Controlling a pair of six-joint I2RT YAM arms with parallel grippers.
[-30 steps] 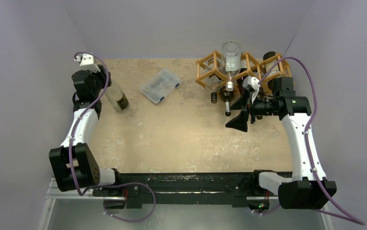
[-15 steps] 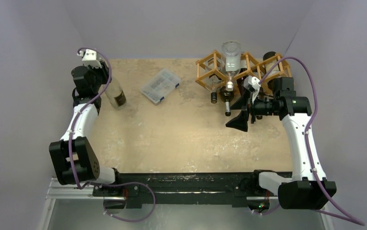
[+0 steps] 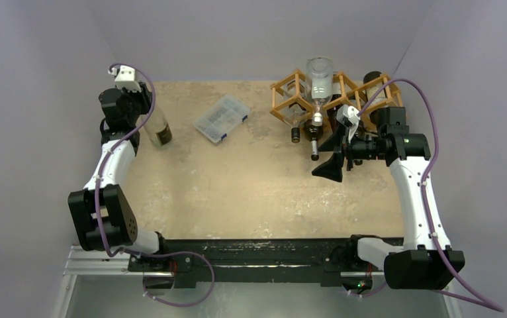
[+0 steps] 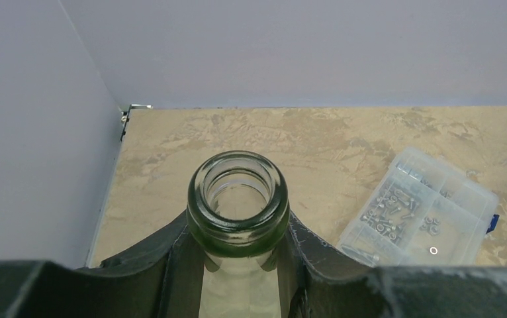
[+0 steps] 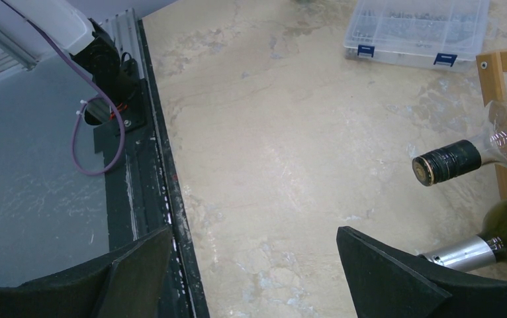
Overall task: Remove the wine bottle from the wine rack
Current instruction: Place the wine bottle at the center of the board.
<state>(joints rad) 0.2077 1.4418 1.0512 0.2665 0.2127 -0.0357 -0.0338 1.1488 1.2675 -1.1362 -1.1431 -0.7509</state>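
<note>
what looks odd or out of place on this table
One clear bottle lies on top of the wine rack, cradled in the dip between two cells with its neck overhanging the front, instead of inside a cell. The uncapped bottle clamped in the left gripper stands at the far-left corner. No spill or damage shows.

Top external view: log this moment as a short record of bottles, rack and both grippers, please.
left gripper: shut on the neck of the wine bottle, far left of table
right gripper: open, empty, in front of wine rack
wine rack: far right, other bottles in it
plastic box: between wine bottle and rack
</note>
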